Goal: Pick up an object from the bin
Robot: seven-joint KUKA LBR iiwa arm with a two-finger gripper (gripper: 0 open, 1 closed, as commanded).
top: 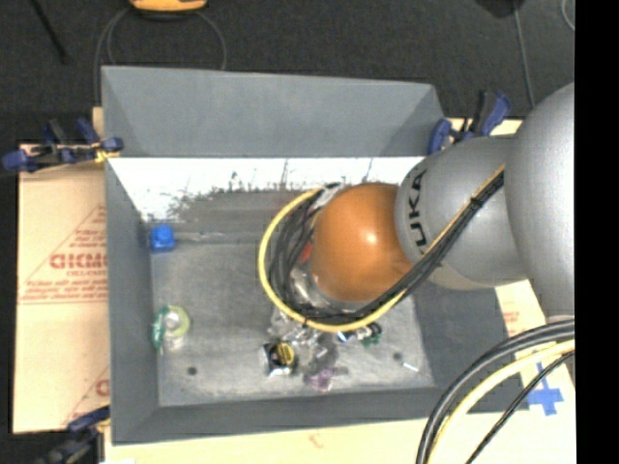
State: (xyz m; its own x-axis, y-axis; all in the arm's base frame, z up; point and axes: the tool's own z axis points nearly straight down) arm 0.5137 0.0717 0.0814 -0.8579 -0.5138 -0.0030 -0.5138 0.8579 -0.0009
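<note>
My gripper (296, 325) pokes out from under the arm's wrist, low over a small cluster of things at the bin's front middle. Nearest to it lie a black and yellow piece (280, 355), a small purple piece (320, 379) and a dark green-tipped thing (368, 333). The wrist hides whatever lies directly under the gripper.
A blue cube (161, 237) sits at the back left of the bin floor. A clear greenish ring-shaped thing (169, 328) lies at the front left. A tiny pale bit (410, 363) rests near the front right. The arm and its cables cover the bin's right half.
</note>
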